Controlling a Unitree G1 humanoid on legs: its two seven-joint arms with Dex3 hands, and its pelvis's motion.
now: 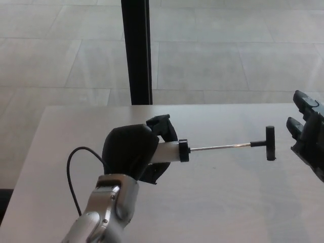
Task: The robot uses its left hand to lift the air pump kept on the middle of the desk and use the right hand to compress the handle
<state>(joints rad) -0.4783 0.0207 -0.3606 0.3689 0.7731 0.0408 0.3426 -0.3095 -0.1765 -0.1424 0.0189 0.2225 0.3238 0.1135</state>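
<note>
A: From the head view we see our left hand [130,156] wrapped round the pale barrel of the air pump [174,151], fingers closed on it from above and below, with a black fingertip [161,125] sticking out over the top

B: And where does the pump sit?

A: It looks held above the desk [217,202], roughly over the middle, lying nearly level and pointing toward the picture's right. A faint shadow on the desk top below the rod suggests it is off the surface (we cannot swear to the gap). The black collar [183,150] ends the barrel, and the thin metal rod [220,147] runs out of it, fully extended, to the black T-handle [270,143], which stands upright across the rod's end

B: What of our right hand?

A: Our right hand [307,132] comes in at the right edge, just beside the T-handle but apart from it. Its fingers [304,99] are spread and hold nothing; two thick tips point toward the handle

B: Anything else in that view?

A: A black cable [72,174] loops above the desk from our left hand to the forearm [104,217], which is silver-grey. Beyond the far desk edge a black post [136,50] stands upright on the grey tiled floor [228,50]
</note>
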